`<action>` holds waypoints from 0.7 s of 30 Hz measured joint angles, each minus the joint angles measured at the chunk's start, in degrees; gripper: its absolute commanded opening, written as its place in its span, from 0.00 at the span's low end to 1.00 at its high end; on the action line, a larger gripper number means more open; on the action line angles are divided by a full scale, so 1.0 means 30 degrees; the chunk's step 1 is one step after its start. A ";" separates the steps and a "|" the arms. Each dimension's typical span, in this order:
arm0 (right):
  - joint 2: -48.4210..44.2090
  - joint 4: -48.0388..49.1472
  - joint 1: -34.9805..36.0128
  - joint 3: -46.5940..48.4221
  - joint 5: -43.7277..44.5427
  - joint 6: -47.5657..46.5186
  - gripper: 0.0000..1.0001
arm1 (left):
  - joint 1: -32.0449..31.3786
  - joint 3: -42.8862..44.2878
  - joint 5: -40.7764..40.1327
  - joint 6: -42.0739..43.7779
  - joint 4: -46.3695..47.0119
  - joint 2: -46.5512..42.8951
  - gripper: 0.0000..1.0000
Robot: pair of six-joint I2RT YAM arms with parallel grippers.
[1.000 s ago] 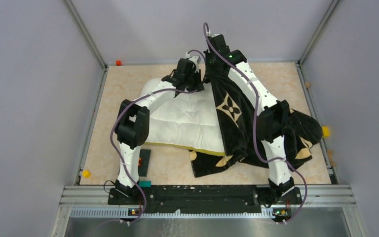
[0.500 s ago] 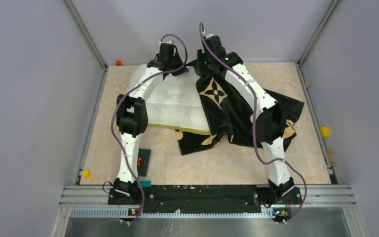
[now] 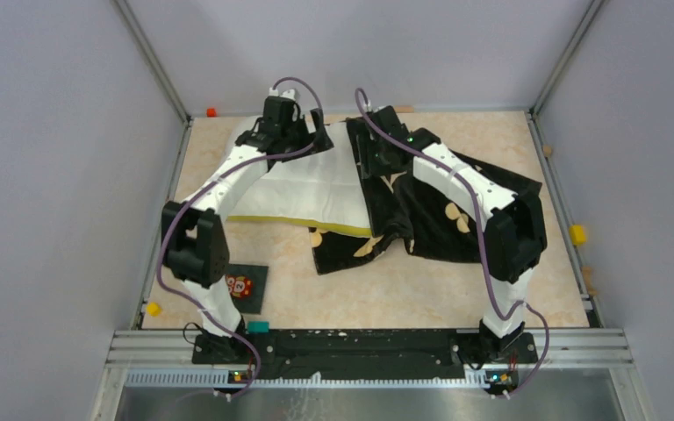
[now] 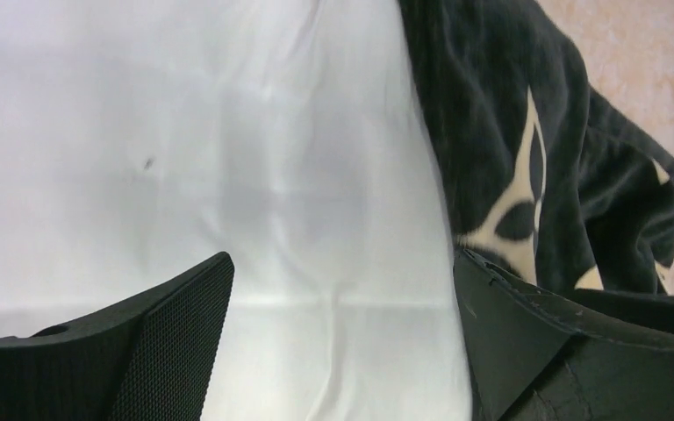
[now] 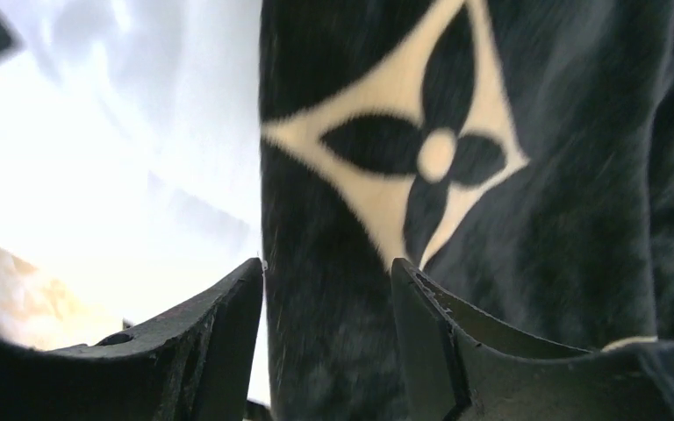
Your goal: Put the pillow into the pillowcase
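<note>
The white pillow (image 3: 316,184) lies flat at the back left of the table, its yellow band along the near edge. Its right end sits inside the black pillowcase (image 3: 443,215), which has cream flower motifs and spreads to the right. My left gripper (image 3: 303,140) hovers over the pillow's far edge, open, with only pillow (image 4: 254,175) showing between its jaws (image 4: 342,259). My right gripper (image 3: 373,162) stands open over the pillowcase's mouth edge. Black fabric (image 5: 509,219) fills the gap between its fingertips (image 5: 326,267), which do not pinch it.
A small dark picture card (image 3: 244,285) lies at the front left by the left arm. Small yellow blocks (image 3: 153,308) (image 3: 577,234) and a red one (image 3: 211,111) sit at the table's rim. Grey walls close in on three sides.
Both grippers went from shut to open. The raised pillowcase edge and pillow dropped flat onto the table, shifted left. The left elbow swung out to the left and the right arm lowered.
</note>
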 measured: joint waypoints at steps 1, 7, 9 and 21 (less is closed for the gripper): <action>-0.0503 0.0160 0.0255 -0.0882 0.0066 0.0036 0.55 | 0.0000 -0.1217 -0.0007 0.0087 0.0146 -0.1268 0.99; -0.1916 0.1122 0.1880 -0.4503 0.0415 0.0503 0.48 | -0.0663 -0.5180 -0.0248 0.0612 0.0160 -0.4240 0.98; -0.1916 0.1443 0.2076 -0.5442 0.0503 0.0627 0.41 | -0.1377 -0.5916 -0.0372 0.0743 0.0036 -0.4109 0.94; -0.2448 0.1399 0.2120 -0.6863 0.2120 0.1260 0.00 | -0.3140 -0.7133 0.0721 -0.0430 0.1282 -0.0721 0.10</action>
